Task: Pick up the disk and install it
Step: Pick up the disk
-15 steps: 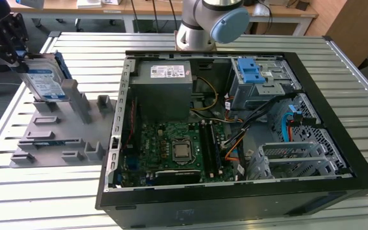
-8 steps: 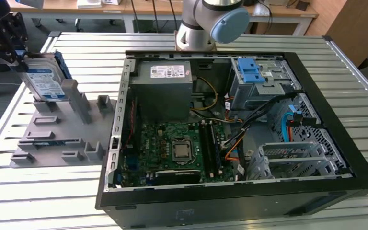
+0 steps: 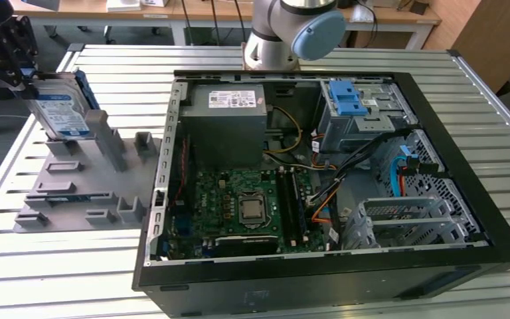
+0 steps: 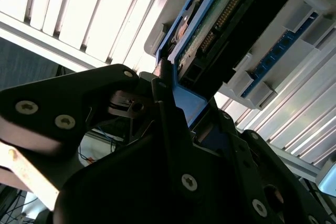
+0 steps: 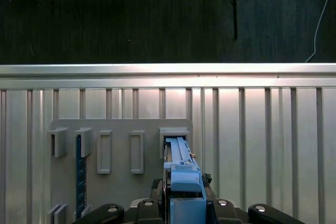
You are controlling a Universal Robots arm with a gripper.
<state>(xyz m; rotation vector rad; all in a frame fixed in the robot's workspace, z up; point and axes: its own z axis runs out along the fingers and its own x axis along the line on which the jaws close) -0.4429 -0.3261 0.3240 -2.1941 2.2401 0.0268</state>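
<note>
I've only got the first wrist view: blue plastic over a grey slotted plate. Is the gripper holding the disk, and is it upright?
Observer: Yes, in the exterior view the gripper grips the disk by its top edge, and the disk stands upright at the grey fixture.
Operator: Where's the computer?
Observer: The open case lies on the exterior view's right of the fixture, motherboard exposed.
Operator: What's on the disk's faces?
Observer: The exterior view shows a blue-and-white label on one face.
</note>
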